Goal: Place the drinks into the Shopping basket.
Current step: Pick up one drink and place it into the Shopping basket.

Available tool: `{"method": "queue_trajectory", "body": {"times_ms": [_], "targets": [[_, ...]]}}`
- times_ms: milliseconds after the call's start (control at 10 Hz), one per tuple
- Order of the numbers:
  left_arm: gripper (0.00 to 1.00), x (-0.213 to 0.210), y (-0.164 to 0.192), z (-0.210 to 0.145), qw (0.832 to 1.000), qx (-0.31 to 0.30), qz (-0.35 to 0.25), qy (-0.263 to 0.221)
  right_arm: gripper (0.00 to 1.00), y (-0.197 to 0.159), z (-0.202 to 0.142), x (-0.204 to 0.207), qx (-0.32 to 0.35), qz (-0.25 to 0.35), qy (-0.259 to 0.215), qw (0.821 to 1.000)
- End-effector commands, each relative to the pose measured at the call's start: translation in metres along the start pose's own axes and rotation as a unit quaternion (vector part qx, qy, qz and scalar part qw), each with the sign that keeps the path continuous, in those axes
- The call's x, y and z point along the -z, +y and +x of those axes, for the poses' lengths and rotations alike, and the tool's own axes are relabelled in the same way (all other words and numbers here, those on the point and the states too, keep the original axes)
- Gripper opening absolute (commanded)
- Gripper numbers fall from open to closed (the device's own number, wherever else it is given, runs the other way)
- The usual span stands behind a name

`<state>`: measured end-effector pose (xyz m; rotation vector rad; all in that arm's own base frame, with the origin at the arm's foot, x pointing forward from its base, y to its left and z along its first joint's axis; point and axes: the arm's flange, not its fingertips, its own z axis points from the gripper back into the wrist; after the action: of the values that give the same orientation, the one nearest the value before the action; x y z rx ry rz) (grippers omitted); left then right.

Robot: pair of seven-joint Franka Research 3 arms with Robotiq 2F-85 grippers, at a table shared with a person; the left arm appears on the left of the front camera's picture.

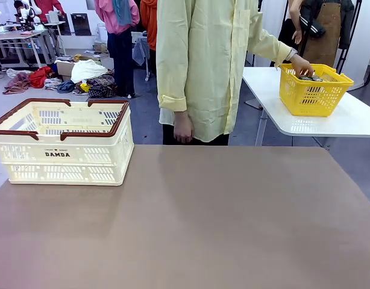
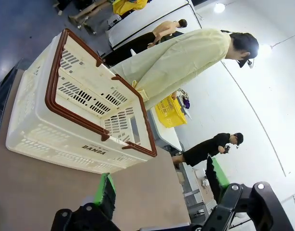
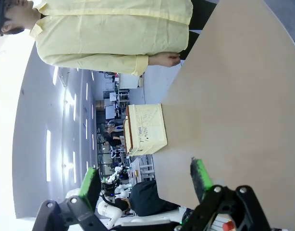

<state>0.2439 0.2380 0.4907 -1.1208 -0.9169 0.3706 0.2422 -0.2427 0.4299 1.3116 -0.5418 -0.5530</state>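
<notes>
The big cream Shopping basket (image 1: 61, 143) is set on the left side of the brown table (image 1: 221, 229), and it looks empty inside. A small yellow basket (image 1: 314, 96) is kept on a white side table (image 1: 348, 120) far off to the right, and a person's hand (image 1: 301, 65) is put into it. The drinks (image 1: 308, 77) seem to be the small dark things by that hand, but they are too small to be sure. The left gripper (image 2: 159, 175) is held wide apart near the Shopping basket, with nothing between its green pads. The right gripper (image 3: 145, 171) is spread wide too, and nothing is held in it. Small cans are likely to be light, hard and smooth, so they could slip, or be dented if squeezed too hard. A can is best taken round its middle, kept upright, with a soft squeeze.
</notes>
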Motion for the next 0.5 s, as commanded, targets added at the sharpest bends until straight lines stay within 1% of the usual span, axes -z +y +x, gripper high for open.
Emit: {"method": "queue_trajectory", "body": {"times_ms": [0,400], "targets": [[1.00,-0.0001,0.0002,0.0029,1.000,0.010,-0.008,-0.003,1.00,0.0038,0.0012,0.0002,-0.003,0.013,-0.005,1.000],[1.00,-0.0001,0.0002,0.0029,1.000,0.010,-0.008,-0.003,1.00,0.0038,0.0012,0.0002,-0.003,0.013,-0.005,1.000]]}}
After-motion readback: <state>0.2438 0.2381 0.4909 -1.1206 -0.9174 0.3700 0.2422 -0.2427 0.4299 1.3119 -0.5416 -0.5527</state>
